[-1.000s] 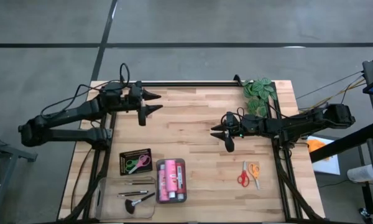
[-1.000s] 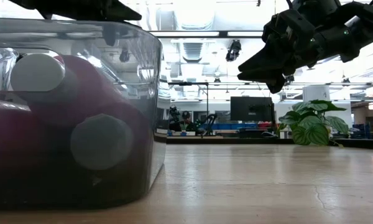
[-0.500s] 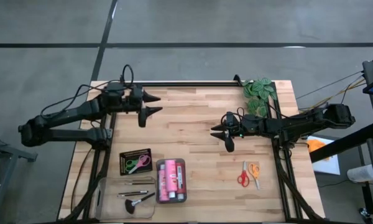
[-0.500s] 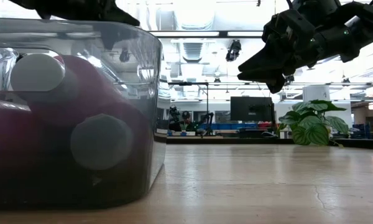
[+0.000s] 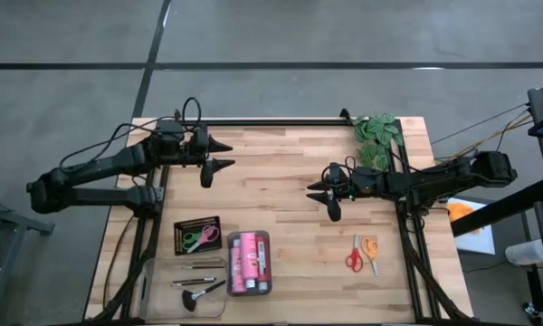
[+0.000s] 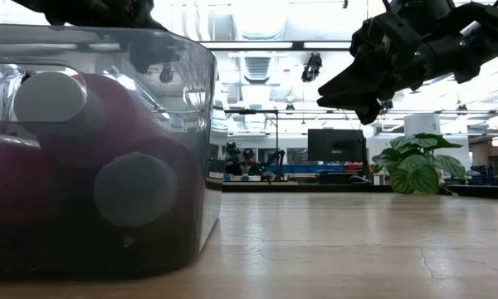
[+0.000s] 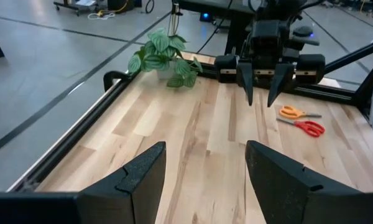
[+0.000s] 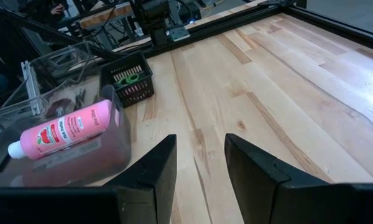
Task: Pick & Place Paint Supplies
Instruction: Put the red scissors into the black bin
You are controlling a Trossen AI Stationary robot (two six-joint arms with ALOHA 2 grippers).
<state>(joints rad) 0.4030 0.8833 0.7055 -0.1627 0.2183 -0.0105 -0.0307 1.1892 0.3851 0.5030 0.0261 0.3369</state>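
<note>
Both grippers hang empty with fingers apart — the left gripper (image 5: 224, 154) near the desk's far-left edge, the right gripper (image 5: 314, 190) mid-desk. The red and orange scissors (image 5: 362, 254) lie loose near the near-right corner; thin, flat handles risk slipping from a shallow pinch — or skidding across the desk (image 5: 281, 154).

An open lab or office hall: concrete floor (image 5: 344, 36), ceiling strip lights (image 6: 257, 44), distant monitor (image 6: 329, 144).
</note>
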